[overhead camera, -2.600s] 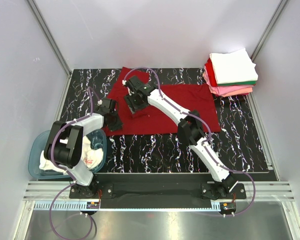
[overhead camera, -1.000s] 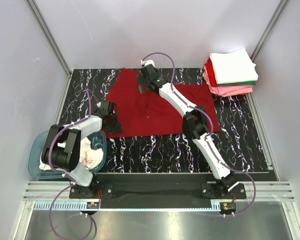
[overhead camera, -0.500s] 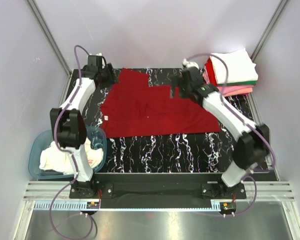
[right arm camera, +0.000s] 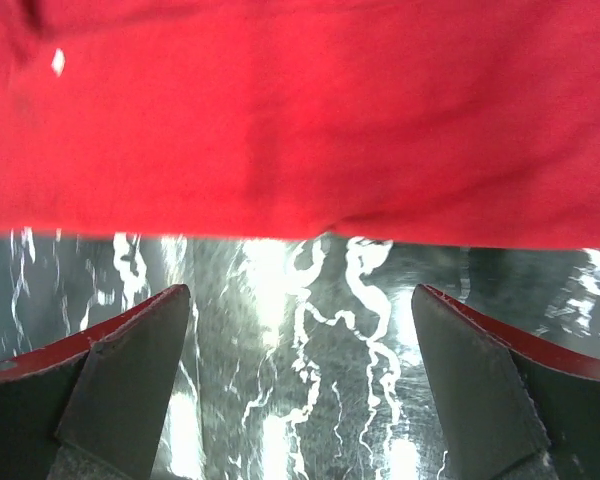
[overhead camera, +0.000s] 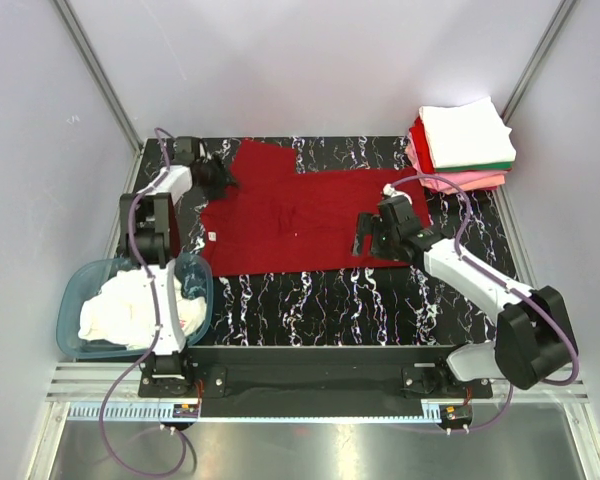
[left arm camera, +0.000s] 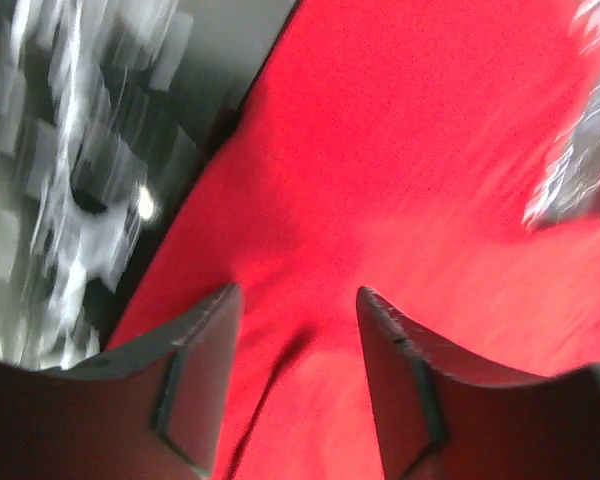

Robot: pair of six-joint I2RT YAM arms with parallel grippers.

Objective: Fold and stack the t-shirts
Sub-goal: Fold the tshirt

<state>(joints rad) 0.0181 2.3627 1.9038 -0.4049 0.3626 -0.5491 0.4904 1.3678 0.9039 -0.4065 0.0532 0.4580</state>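
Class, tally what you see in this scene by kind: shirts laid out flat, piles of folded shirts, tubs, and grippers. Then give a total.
Shirts laid flat: 1, the dark red t-shirt
Piles of folded shirts: 1, the folded stack
Tubs: 1, the teal tub
Grippers: 2, the left gripper and the right gripper
Total: 5

Lab cell: white panels (overhead camera: pixel 310 60), aluminium frame (overhead camera: pixel 104 85)

A spread t-shirt (overhead camera: pixel 300 225) lies centrally on the table (overhead camera: pixel 380 300), a folded stack (overhead camera: pixel 462 145) far right, a tub (overhead camera: pixel 72 300) near left.
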